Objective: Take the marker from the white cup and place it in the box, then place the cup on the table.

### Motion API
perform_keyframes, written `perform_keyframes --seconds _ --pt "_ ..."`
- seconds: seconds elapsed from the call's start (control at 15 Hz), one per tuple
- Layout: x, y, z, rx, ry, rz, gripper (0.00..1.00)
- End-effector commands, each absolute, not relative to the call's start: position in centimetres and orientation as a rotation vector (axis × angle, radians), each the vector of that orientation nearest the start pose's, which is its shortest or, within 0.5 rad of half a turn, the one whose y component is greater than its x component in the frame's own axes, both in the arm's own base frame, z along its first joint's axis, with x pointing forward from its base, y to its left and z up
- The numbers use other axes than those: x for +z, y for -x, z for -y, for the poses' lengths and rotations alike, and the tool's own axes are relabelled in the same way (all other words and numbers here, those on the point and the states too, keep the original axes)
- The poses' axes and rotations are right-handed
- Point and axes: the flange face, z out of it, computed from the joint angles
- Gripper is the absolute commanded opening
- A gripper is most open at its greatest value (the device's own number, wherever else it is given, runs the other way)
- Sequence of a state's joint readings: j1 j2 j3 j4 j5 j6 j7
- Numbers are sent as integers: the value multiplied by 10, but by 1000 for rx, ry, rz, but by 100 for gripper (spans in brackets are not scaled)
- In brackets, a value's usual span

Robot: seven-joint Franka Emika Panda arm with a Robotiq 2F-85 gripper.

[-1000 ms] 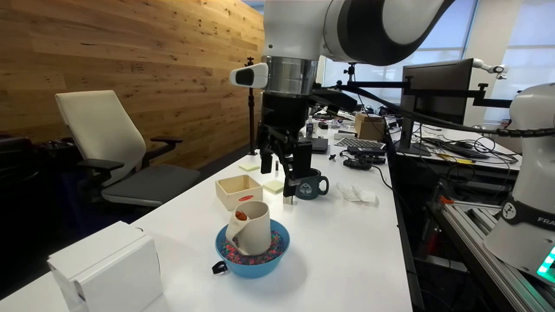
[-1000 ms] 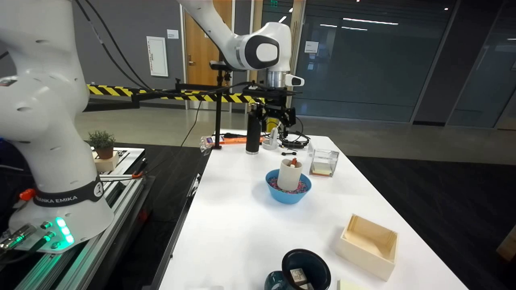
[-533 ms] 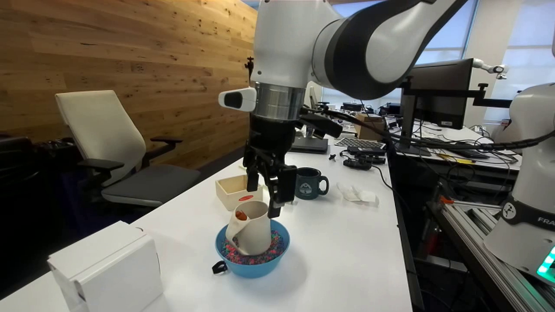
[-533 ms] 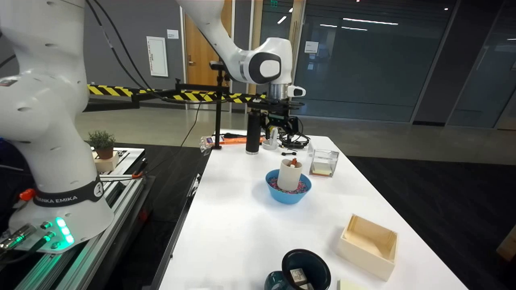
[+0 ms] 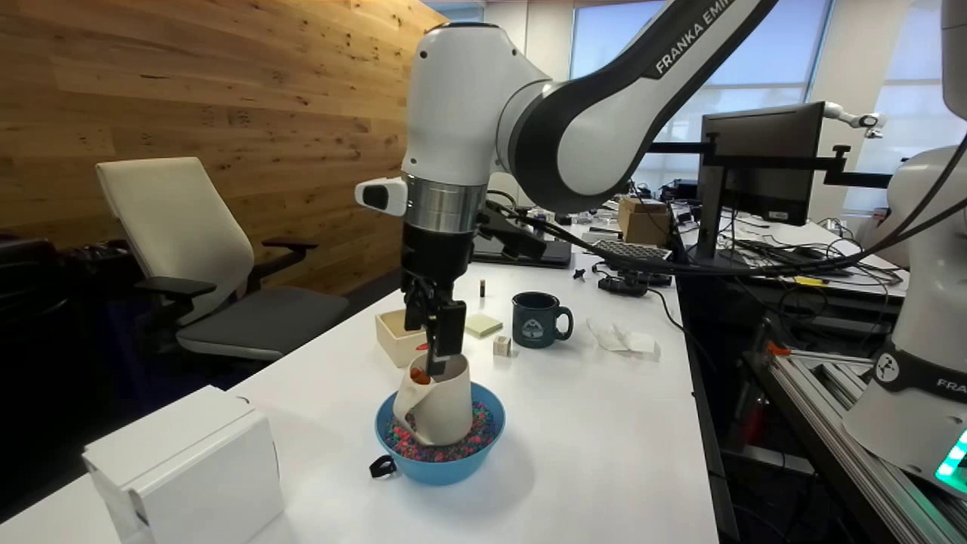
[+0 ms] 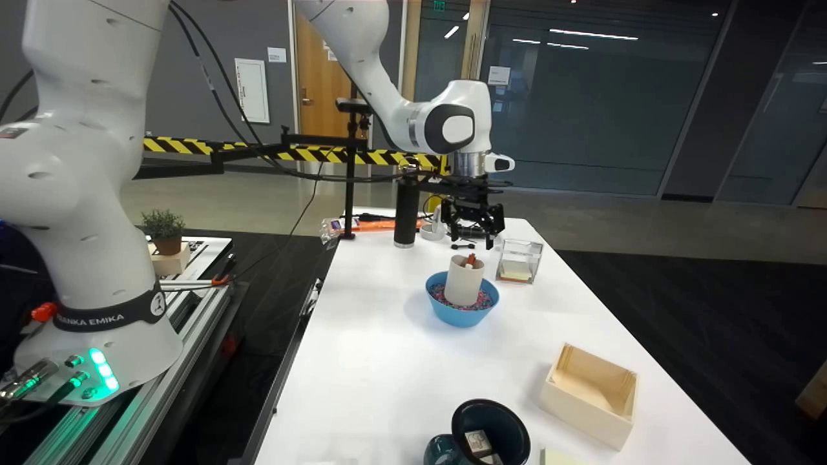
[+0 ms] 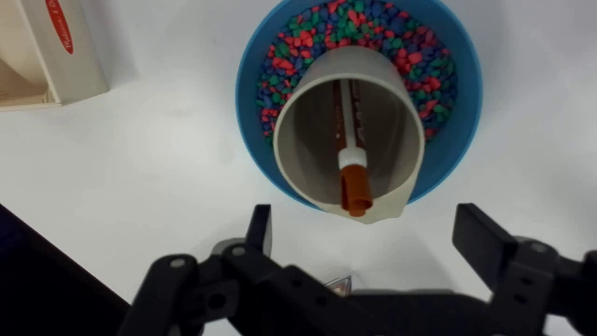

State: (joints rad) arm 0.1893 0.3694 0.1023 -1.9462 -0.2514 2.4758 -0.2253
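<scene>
Wood panelling [image 5: 249, 98] runs beyond a chair [image 5: 174, 219] and the white table [image 5: 604, 446]. At the gripper [image 7: 366, 228], the jaws stand wide apart, near the cup [image 6: 462, 289]. The marker [image 7: 352, 156] leans inside the cup, its orange-brown end poking past the rim. In both exterior views the cup sits in a blue bowl [image 6: 460, 317], on coloured pebbles [image 7: 431, 84]. Clear of the bowl stands the box [image 6: 581, 412], with a dark mug [image 5: 534, 323] near it. A white carton [image 5: 208, 476] stands on the table too.
</scene>
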Motion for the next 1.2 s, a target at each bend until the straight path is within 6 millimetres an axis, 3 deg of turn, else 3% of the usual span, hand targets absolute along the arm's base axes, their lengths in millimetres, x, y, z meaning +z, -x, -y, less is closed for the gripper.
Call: perform_keyframes --seconds 0.0,0.4,1.0,1.13 --pt "314 -623 -188 -308 3134 1011 100" --pt "300 -617 -194 -253 3141 971 100" --pt "279 -619 -186 -136 3159 961 100" --pt "279 -621 -186 -132 3160 962 91"
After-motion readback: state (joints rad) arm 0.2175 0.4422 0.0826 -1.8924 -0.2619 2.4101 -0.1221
